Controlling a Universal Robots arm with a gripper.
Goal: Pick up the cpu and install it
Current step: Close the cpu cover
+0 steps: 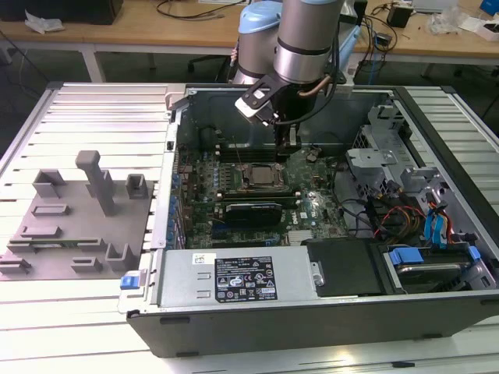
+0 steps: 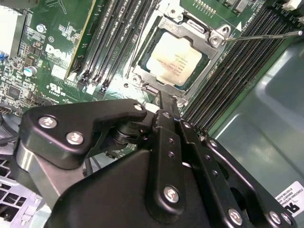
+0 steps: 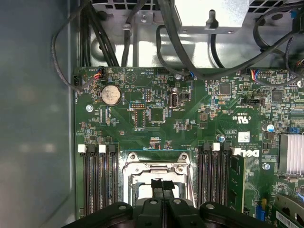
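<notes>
The cpu (image 2: 173, 57) is a pale silver square lying flat inside the metal socket frame (image 2: 216, 37) on the green motherboard; in the exterior view the cpu (image 1: 257, 176) sits mid-board inside the open computer case. My gripper (image 1: 287, 149) hangs just above the board beside the socket's edge, on the exterior view's right of the chip. Its black fingers (image 3: 156, 184) are pressed together with nothing between them, and their tips overlap the socket frame (image 3: 156, 167) in the first wrist view. In the second wrist view the gripper (image 2: 165, 100) ends just short of the chip.
A thin metal lever (image 2: 261, 37) juts from the socket corner. Memory slots (image 3: 97, 175) flank the socket. A grey fixture (image 1: 74, 226) lies on the slatted table at the exterior view's left. The power supply (image 1: 234, 276), drive bays (image 1: 425, 257) and cables (image 3: 118, 42) crowd the case.
</notes>
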